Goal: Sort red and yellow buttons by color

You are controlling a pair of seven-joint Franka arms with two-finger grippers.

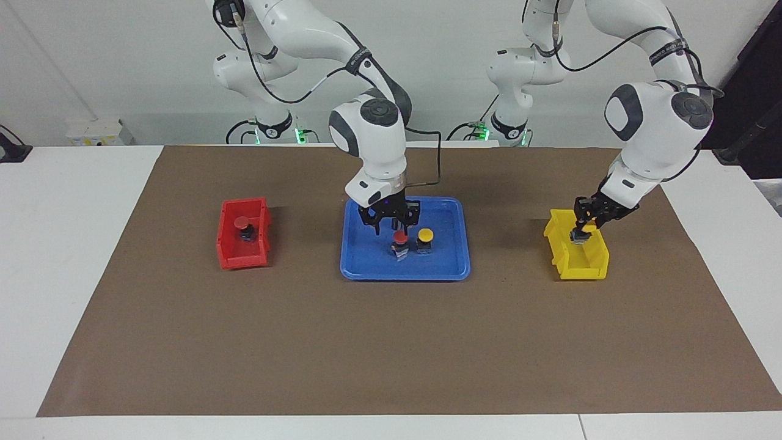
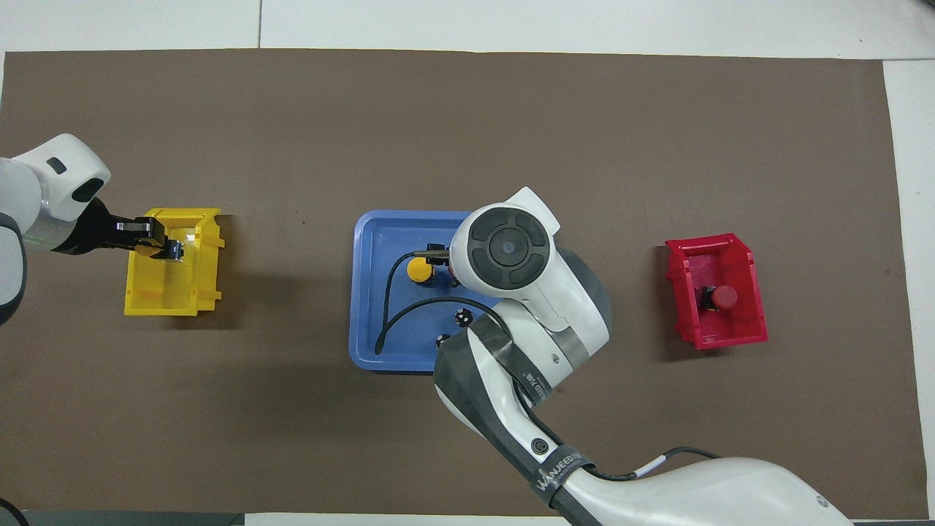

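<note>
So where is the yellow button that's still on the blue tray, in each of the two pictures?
Facing view: the yellow button stands on the blue tray near the picture's middle, beside the red button, just below the right gripper.
Overhead view: the same yellow button peeks out at the edge of the white arm over the tray.
Shared landmark: the blue tray, midway between the two bins.
</note>
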